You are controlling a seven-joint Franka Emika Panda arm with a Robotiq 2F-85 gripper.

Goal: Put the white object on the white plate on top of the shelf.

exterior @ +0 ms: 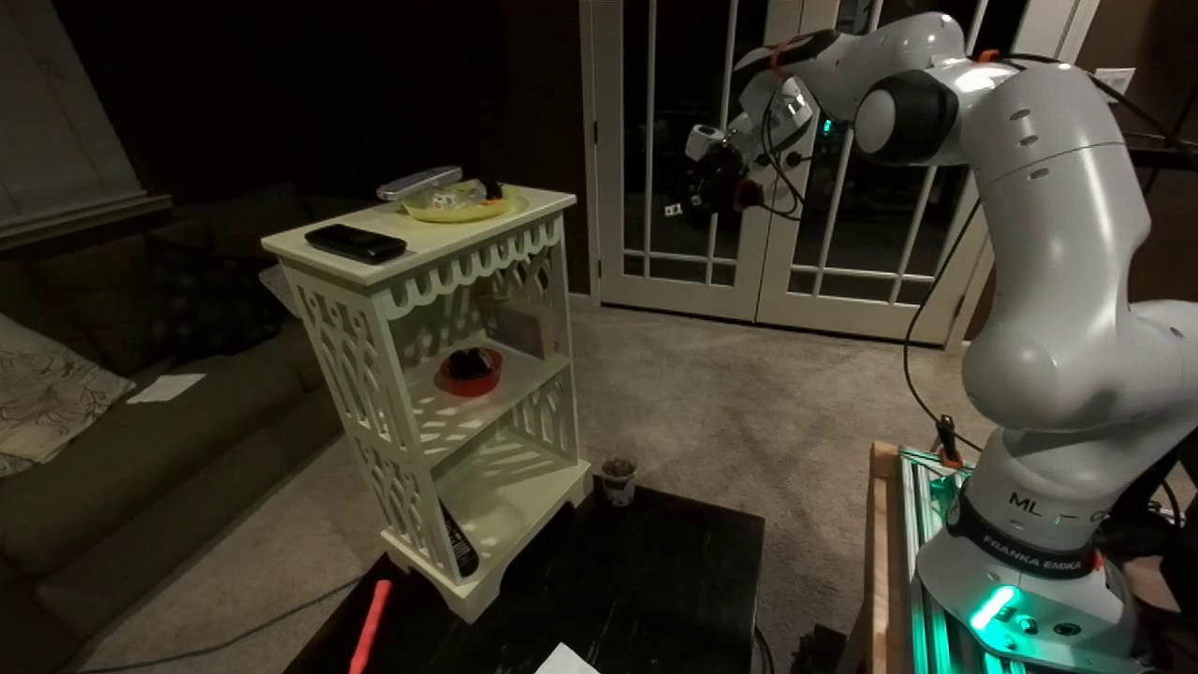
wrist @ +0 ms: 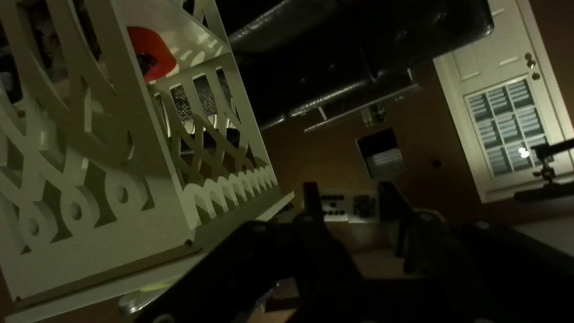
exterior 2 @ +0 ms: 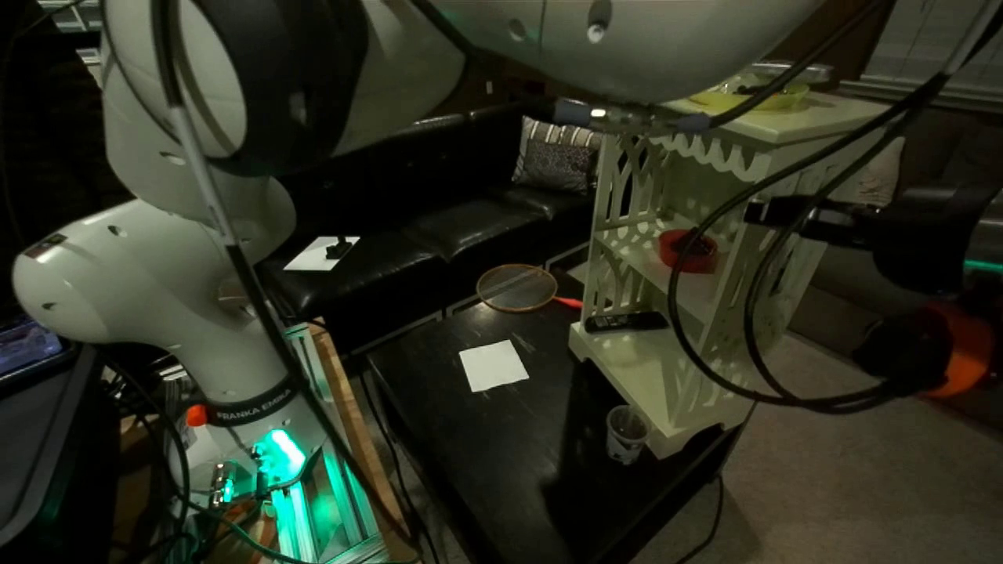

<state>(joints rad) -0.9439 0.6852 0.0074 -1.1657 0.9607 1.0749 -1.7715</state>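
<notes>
The light is dim; along the far edge of the black desk [exterior: 646,571] stands the shelf [exterior: 332,259], the yellowish plate [exterior: 468,214] on top. High, seemingly past the desk's right corner, my pincer [wrist: 350,198] is closed snugly on the white object [exterior: 674,211]. Carrying, I judge; next, swing left above the plate.

I'd call the shelf [exterior: 463,412] smooth plastic with a soft sheen; the arm [exterior: 1048,253] is slick and glossy. The sofa [exterior 2: 462,231] shines like leather — its cushion [exterior 2: 556,162] looks like cloth. I see a scuffed, wooden-looking table [exterior 2: 470,439], matt paper [exterior 2: 494,366], rough carpet [exterior: 711,402], metal rails [exterior: 920,580] and — in my wrist view — a dull gripper [wrist: 349,193].
</notes>
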